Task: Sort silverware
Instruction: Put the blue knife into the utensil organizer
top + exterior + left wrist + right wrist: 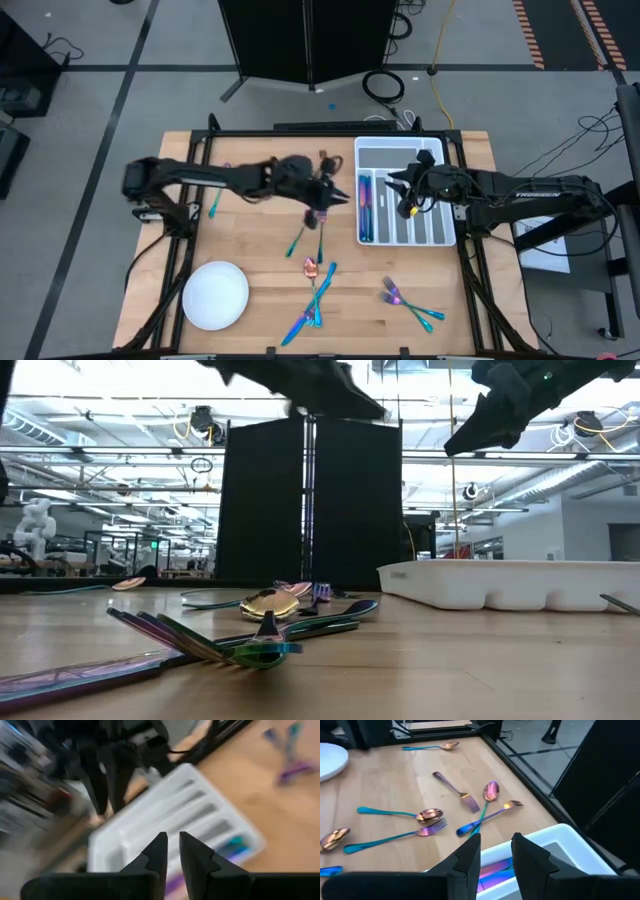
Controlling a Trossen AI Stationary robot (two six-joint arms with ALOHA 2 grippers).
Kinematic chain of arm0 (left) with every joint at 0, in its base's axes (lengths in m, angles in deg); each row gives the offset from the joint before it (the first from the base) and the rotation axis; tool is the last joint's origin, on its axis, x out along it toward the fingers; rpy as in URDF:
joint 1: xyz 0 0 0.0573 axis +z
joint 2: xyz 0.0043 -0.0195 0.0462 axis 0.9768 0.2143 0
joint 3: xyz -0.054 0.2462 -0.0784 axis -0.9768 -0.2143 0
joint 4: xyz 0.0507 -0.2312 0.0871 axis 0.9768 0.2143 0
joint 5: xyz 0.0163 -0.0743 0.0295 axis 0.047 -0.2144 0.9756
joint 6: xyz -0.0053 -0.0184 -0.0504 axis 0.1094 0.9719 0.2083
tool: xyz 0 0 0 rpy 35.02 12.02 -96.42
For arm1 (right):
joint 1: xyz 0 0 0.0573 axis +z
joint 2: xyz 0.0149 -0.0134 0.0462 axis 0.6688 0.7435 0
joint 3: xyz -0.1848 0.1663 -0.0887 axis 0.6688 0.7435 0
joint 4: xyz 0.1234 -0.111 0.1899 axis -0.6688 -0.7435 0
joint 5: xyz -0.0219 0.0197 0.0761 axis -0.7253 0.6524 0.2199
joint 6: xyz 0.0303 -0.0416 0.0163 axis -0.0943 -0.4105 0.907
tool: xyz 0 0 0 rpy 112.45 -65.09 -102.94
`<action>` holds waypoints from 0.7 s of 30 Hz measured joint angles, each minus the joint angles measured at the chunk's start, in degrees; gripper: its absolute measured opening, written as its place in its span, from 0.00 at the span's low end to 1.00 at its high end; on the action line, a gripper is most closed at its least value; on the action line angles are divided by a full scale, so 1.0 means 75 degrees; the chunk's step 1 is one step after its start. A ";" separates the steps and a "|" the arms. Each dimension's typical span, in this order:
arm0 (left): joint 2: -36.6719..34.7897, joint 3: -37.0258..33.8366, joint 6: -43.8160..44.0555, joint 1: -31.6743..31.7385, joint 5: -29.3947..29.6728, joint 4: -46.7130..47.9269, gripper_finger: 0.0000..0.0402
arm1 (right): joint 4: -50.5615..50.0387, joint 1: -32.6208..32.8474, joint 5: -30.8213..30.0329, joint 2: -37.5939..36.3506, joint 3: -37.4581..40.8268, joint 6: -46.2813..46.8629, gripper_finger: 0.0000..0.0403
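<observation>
While most of the silverware lies loose on the wooden table (250, 235), a pair of forks (397, 296) crossed with teal handles sits near the front edge, toward the right corner. Just left of them, a heap of knives and a spoon (316, 288) sprawls at the front middle, and the round white plate (214, 295) rests by the front left corner. Farther back, a teal-handled spoon (297, 240) and a fork (321, 238) lie mid-table. Above them hangs the left gripper (343, 193), its fingers a narrow slit apart and gripping nothing. One more spoon (216, 205) lies near the left edge. At the back right corner stands the white divided tray (432, 236), with iridescent pieces (366, 206) in its leftmost slot. Over its back half hovers the right gripper (396, 183), fingers slightly parted and empty.
</observation>
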 joint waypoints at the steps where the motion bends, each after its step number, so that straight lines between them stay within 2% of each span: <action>1: -0.0251 -0.0059 0.0341 0.0054 -0.0213 0.0347 0.13 | -0.0009 0.0032 0.0028 0.0000 0.0000 0.0044 0.24; 4: -0.1009 -0.0500 0.1154 0.0120 -0.0596 0.1169 0.13 | -0.0026 0.0161 0.0183 0.0018 0.0000 0.0160 0.24; 11: -0.2327 -0.2099 0.2565 -0.0357 -0.0337 0.1182 0.13 | 0.0085 0.0481 0.0183 0.0368 0.0000 0.0331 0.24; 17: -0.2414 -0.2601 0.3654 -0.1199 -0.0160 0.1051 0.13 | 0.0588 0.0699 0.0200 0.0976 0.0000 0.0332 0.24; 21: -0.2157 -0.2723 0.4276 -0.1872 0.0835 0.1051 0.13 | 0.0938 0.0902 0.0624 0.1640 0.0003 0.0348 0.24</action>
